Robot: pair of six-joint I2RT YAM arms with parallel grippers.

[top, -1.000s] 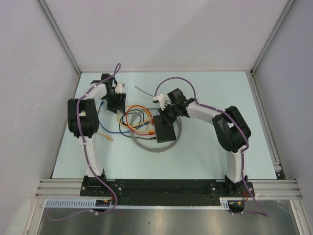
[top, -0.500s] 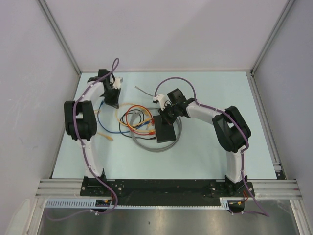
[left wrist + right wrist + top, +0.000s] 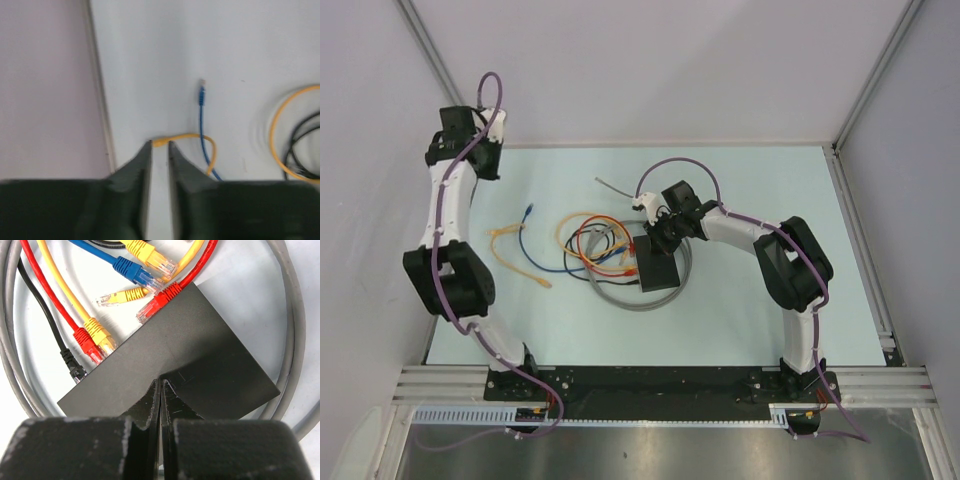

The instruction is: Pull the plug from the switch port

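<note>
- While the right hand (image 3: 160, 382) holds its fingers pressed together, tips down on the plain top of the switch (image 3: 200, 355), nothing clamps that box. A hard tug could make it skate or pivot.
- The switch sits mid-surface inside the grey cable (image 3: 295, 340) loop, and plugs crowd one long edge: red plug (image 3: 155, 307), yellow plug (image 3: 102, 337), black plug (image 3: 75, 371).
- I cannot tell which of them is seated in a port. The red plug shows its clear tip at the edge, so it looks loose, and grabbing a loose one achieves nothing.
- The left hand (image 3: 159, 145) has its fingers a sliver apart and holds nothing, up by the far-left corner, well apart from the switch.
- Below it, a yellow lead (image 3: 190, 137) and a blue lead (image 3: 201, 115) lie slack. A reach across that tangle could snag a loop and drag the bundle.
- If a latch tab goes unpressed, the pull likely hauls the switch along instead of freeing the plug.
- The surface (image 3: 750, 300) is pale, smooth and flat, and probably offers little grip.
- Plain pale walls (image 3: 650, 60) close three sides, with metal posts at the corners, and a rail (image 3: 660, 382) carries the arm bases at the near edge.
</note>
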